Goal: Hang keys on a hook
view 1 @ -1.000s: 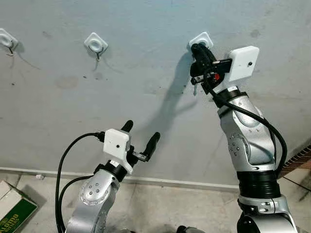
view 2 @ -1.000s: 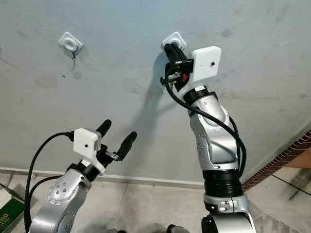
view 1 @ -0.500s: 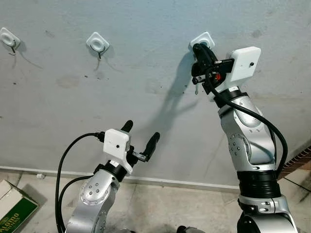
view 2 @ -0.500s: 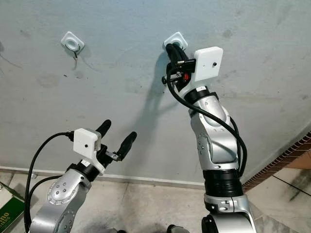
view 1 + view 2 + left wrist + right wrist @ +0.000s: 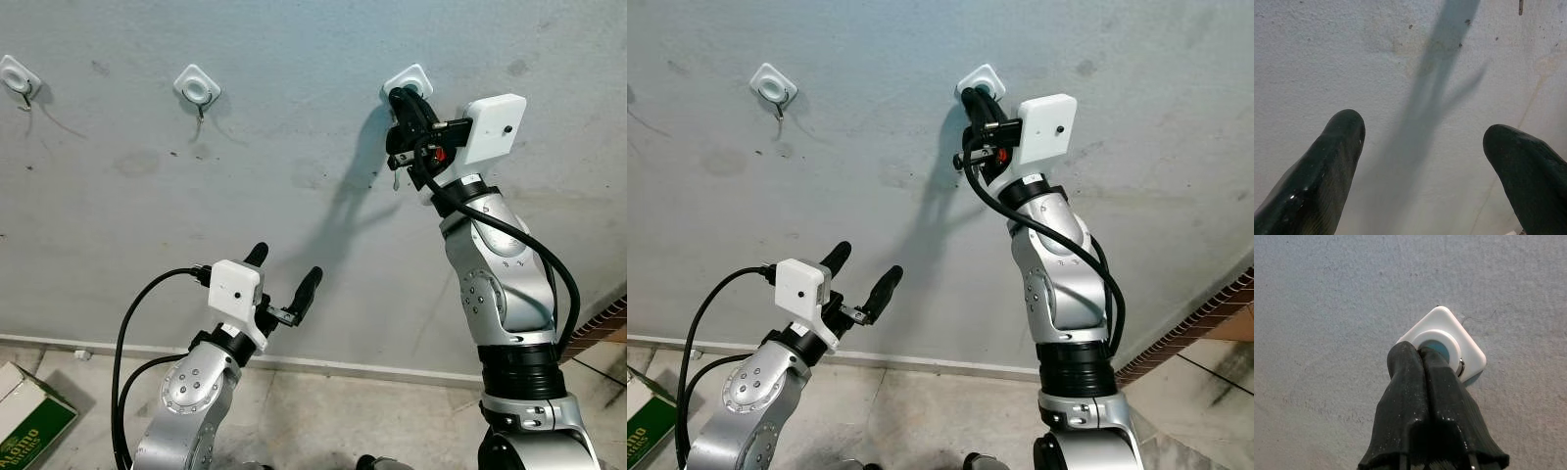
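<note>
- Grey wall [image 5: 294,127], upper right of frame: right gripper [image 5: 400,98], fingers pressed together, meets white hook [image 5: 1442,343].
- Lower left: left gripper [image 5: 284,274], fingers spread.

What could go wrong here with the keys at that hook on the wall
The right gripper has its fingers pressed together at the white hook, and the keys dangle below it. If it opens before the ring is truly over the hook, which I cannot confirm, the keys would likely fall to the floor. Pushing harder could also pry the hook's white pad off the wall. The left gripper is open, too low to catch anything.
</note>
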`<state>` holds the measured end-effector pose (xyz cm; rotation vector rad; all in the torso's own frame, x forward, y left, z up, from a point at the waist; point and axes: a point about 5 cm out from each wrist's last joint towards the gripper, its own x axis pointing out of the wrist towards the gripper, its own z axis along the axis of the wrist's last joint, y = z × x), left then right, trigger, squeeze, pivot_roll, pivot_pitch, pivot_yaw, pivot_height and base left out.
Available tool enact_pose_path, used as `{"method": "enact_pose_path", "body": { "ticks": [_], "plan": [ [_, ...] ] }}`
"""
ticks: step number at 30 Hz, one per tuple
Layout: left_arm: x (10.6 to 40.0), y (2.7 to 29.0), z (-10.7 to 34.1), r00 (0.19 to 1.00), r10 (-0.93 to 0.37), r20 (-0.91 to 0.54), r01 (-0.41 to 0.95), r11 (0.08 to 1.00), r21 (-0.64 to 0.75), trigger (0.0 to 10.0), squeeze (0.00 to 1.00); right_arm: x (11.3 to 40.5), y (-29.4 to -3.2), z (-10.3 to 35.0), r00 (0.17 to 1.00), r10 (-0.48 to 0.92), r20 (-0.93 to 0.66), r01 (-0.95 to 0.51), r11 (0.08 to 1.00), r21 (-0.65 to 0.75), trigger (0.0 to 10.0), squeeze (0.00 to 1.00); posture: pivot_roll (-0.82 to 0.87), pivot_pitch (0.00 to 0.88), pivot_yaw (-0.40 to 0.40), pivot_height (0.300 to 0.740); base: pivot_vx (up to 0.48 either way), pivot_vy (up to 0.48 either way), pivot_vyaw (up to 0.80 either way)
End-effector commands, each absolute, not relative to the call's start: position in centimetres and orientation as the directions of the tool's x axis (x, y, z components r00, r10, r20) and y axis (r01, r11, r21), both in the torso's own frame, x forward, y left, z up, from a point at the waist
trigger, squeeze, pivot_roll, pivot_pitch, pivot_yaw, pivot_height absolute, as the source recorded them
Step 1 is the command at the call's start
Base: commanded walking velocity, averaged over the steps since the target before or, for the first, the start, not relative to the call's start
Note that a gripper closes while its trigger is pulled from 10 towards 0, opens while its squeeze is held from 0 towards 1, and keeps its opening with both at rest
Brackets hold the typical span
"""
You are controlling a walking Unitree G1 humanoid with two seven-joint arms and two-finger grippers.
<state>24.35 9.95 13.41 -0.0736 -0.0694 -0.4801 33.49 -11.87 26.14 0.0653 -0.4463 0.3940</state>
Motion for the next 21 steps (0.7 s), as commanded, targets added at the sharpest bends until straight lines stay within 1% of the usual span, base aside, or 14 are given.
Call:
{"method": "enact_pose_path", "body": {
  "ticks": [1, 2, 3, 4, 12, 16, 21],
  "plan": [
    [24.5, 10.0, 13.3, 0.884, -0.460, 0.080, 0.465, 0.884, -0.050, 10.0, 0.00, 32.6, -11.7, 26.0, 0.793, 0.440, 0.422, -0.463, 0.885, -0.053, 10.0, 0.00, 0.02, 0.139, 0.039, 0.740, 0.000, 0.000, 0.00],
    [24.5, 9.8, 13.3, 0.882, -0.465, 0.081, 0.469, 0.882, -0.051, 10.0, 0.00, 31.4, -10.1, 25.8, 0.718, 0.560, 0.413, -0.574, 0.812, -0.103, 10.0, 0.00, 0.02, 0.139, 0.039, 0.740, 0.000, 0.000, 0.00],
    [24.5, 9.8, 13.3, 0.880, -0.468, 0.081, 0.473, 0.880, -0.051, 10.0, 0.00, 30.4, -9.0, 25.7, 0.659, 0.636, 0.402, -0.644, 0.753, -0.136, 10.0, 0.00, 0.02, 0.139, 0.039, 0.740, 0.000, 0.000, 0.00],
    [24.5, 9.7, 13.3, 0.879, -0.470, 0.081, 0.475, 0.879, -0.051, 10.0, 0.00, 29.9, -8.4, 25.5, 0.628, 0.673, 0.392, -0.675, 0.721, -0.156, 10.0, 0.00, 0.02, 0.139, 0.039, 0.740, 0.000, 0.000, 0.00],
    [24.6, 9.7, 13.3, 0.878, -0.472, 0.082, 0.477, 0.878, -0.049, 10.0, 0.00, 30.0, -8.5, 25.5, 0.651, 0.647, 0.396, -0.630, 0.752, -0.194, 10.0, 0.00, 0.02, 0.141, 0.041, 0.740, 0.000, 0.000, 0.00],
    [24.6, 9.7, 13.3, 0.878, -0.472, 0.083, 0.476, 0.878, -0.047, 10.0, 0.00, 30.2, -9.0, 26.2, 0.670, 0.610, 0.423, -0.587, 0.784, -0.201, 10.0, 0.00, 0.02, 0.141, 0.041, 0.740, 0.000, 0.000, 0.00],
    [24.6, 9.6, 13.3, 0.877, -0.474, 0.083, 0.478, 0.877, -0.046, 10.0, 0.00, 30.4, -9.7, 26.9, 0.678, 0.590, 0.438, -0.566, 0.800, -0.201, 10.0, 0.00, 0.02, 0.141, 0.041, 0.740, 0.000, 0.000, 0.00]
  ]
}}
